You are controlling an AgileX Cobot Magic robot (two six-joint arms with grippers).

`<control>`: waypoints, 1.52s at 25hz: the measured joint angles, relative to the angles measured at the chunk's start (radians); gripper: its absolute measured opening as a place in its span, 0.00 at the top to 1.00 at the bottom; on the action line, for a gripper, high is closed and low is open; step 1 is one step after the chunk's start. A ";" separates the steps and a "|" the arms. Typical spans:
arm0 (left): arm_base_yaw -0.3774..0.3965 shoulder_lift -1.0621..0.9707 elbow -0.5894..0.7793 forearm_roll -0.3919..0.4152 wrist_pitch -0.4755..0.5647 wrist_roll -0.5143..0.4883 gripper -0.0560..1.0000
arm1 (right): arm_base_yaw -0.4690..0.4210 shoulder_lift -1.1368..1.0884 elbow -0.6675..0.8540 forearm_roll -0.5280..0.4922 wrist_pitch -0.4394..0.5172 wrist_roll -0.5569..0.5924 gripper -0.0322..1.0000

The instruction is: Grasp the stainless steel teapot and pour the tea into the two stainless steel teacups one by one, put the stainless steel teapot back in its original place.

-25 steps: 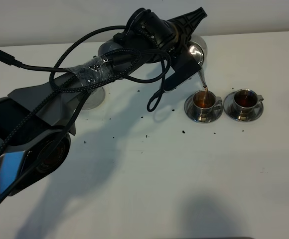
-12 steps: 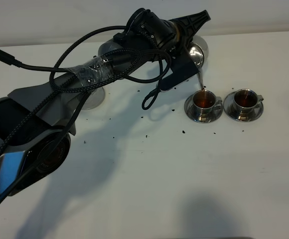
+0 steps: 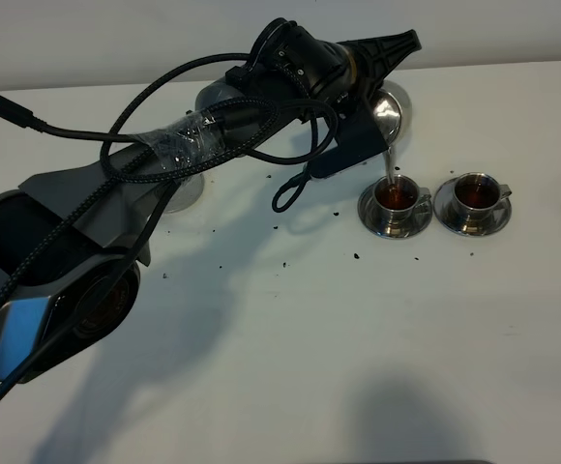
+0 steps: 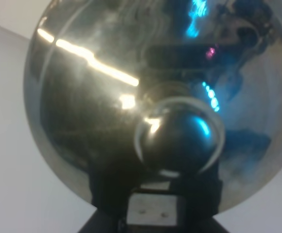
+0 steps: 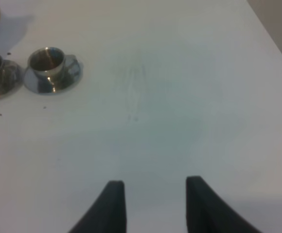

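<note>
Exterior high view: left gripper [image 3: 375,66] clenched on stainless steel teapot [image 3: 393,111], tilted at far centre, thin spout [image 3: 388,159] pointing down over left teacup [image 3: 397,196]. Dark tea in left teacup and in right teacup [image 3: 474,192], side by side on own saucers. Round saucer [image 3: 186,198] half hidden under left arm, well left of cups. Right wrist view: right gripper [image 5: 150,204] released, fingers apart above white table [image 5: 180,97].
</note>
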State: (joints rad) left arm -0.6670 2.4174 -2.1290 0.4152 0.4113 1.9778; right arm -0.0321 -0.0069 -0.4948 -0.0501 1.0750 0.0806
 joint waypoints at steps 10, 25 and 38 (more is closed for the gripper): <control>0.000 0.000 0.001 0.002 -0.023 0.002 0.73 | 0.000 0.000 0.000 0.000 0.000 0.001 0.68; 0.000 0.000 0.001 0.009 -0.031 0.003 0.73 | 0.000 0.000 0.000 0.000 0.000 0.000 0.68; 0.000 0.000 0.001 0.026 -0.071 0.003 0.73 | 0.000 0.000 0.000 0.000 0.000 0.000 0.68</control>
State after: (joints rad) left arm -0.6670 2.4174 -2.1281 0.4408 0.3402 1.9807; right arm -0.0321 -0.0069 -0.4948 -0.0501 1.0750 0.0807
